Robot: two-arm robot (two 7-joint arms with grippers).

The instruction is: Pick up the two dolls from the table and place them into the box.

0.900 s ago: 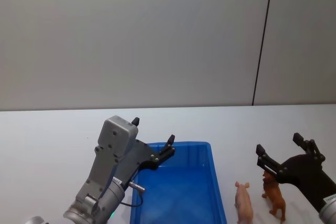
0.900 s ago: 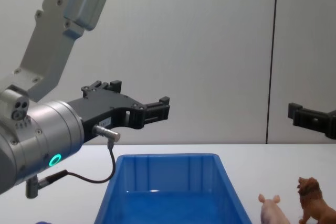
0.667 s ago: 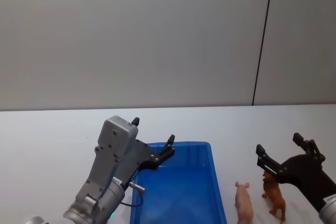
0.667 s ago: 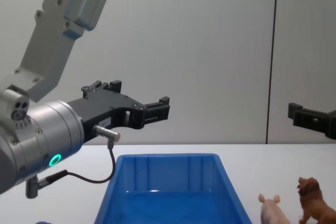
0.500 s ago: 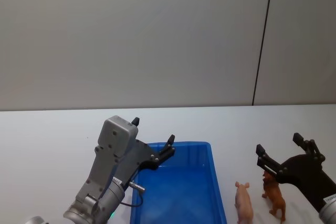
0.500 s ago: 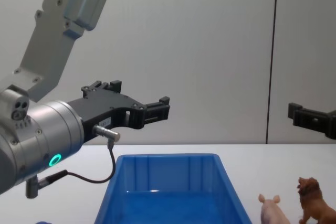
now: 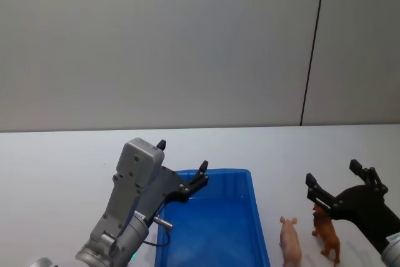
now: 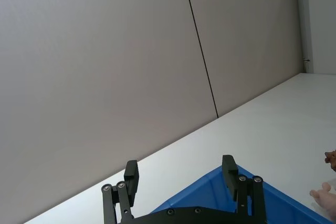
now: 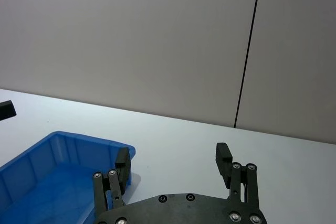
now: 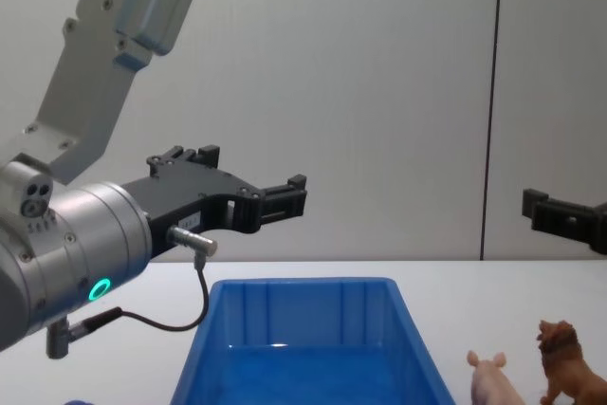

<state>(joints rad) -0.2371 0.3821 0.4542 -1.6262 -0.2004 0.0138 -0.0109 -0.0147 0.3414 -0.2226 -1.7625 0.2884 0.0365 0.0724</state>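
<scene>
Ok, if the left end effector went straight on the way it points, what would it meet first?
Nothing nearby, it seems: the left end effector points forward above the box, so the way looks free up to the back wall, though depth is hard to judge.

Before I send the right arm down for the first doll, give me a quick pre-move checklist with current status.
1. Jaws of the right gripper open, nothing held: ok.
2. The right gripper raised close to the lion: ok.
3. The lion and the pig upright on the table, standing apart: ok.
4. The box open-topped, beside the pig: ok.
5. The left gripper, jaws open, hangs over the box's left edge; drop path free: cannot tell.
</scene>
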